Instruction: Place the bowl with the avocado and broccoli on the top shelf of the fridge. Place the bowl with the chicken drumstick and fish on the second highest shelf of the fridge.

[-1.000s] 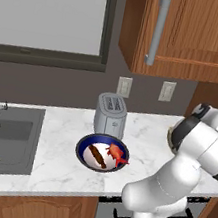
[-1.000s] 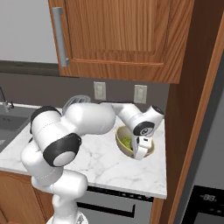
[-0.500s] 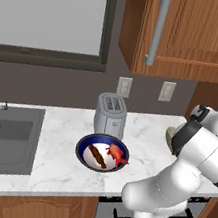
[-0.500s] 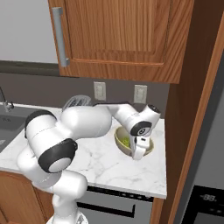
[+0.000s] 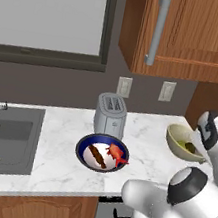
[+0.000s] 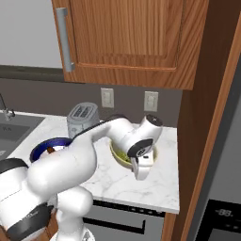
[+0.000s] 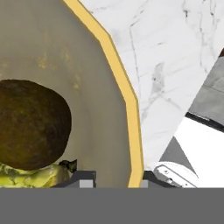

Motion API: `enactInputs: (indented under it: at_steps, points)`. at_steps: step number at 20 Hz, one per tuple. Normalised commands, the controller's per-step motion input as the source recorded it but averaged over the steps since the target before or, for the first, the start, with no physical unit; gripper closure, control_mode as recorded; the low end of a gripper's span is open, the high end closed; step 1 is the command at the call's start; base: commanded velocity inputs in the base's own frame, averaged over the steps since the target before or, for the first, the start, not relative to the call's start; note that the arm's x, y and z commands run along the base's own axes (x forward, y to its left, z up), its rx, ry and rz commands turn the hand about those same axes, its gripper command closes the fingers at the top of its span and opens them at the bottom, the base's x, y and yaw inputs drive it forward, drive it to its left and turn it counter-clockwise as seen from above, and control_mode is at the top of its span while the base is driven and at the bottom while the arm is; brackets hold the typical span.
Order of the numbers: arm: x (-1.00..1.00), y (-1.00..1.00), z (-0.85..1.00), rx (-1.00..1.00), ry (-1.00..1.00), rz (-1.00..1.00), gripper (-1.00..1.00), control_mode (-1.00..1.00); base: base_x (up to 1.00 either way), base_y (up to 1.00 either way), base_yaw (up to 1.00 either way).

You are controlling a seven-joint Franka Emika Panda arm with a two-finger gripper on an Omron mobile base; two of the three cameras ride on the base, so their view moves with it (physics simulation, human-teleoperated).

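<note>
The pale yellow-beige bowl with the avocado and broccoli point(image 5: 180, 140) point(image 6: 121, 156) is held above the right end of the counter. My gripper point(image 7: 114, 177) point(image 6: 137, 154) is shut on its near rim point(image 7: 127, 100), one finger inside the bowl and one outside. Inside lie the dark brown avocado point(image 7: 30, 122) point(image 5: 190, 147) and the green broccoli point(image 7: 30, 175). The dark blue bowl point(image 5: 102, 153) point(image 6: 46, 147) sits in front of the toaster with the red-orange fish point(image 5: 118, 155) and the brown chicken drumstick point(image 5: 96, 155) in it. The fridge's shelves are out of view.
A silver toaster point(image 5: 110, 114) point(image 6: 82, 117) stands at the back of the marble counter point(image 5: 56, 157). A sink point(image 5: 5, 133) lies at the left. Wooden cabinets point(image 6: 127, 42) hang overhead, and a tall wooden panel point(image 6: 207, 132) bounds the counter on the right.
The jaws have closed on the pale bowl's rim. The hand has lifted the bowl by its edge. The blue bowl has not moved.
</note>
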Motion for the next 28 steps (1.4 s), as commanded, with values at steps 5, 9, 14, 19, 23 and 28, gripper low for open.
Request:
enactInputs:
  at_steps: [5, 9, 14, 19, 23, 28]
  points:
    - [-0.91, 0.99, 0.97, -0.29, -0.23, 0.05, 1.00, -1.00, 0.00, 0.00, 0.00]
    - [-0.81, 1.00, 1.00, -0.27, -0.12, 0.05, 1.00, -1.00, 0.00, 0.00, 0.00]
    - [-0.81, 0.79, 1.00, -0.16, -0.03, 0.16, 1.00, -1.00, 0.00, 0.00, 0.00]
    - [-0.54, 0.60, 1.00, -0.01, 0.20, 0.31, 1.00, -1.00, 0.00, 0.00, 0.00]
    - [-0.15, 0.25, 0.40, 0.00, 0.19, 0.22, 1.00, -1.00, 0.00, 0.00, 0.00]
    - [-0.02, 0.00, 0.00, 0.00, 0.00, 0.00, 1.00, -1.00, 0.00, 0.00, 0.00]
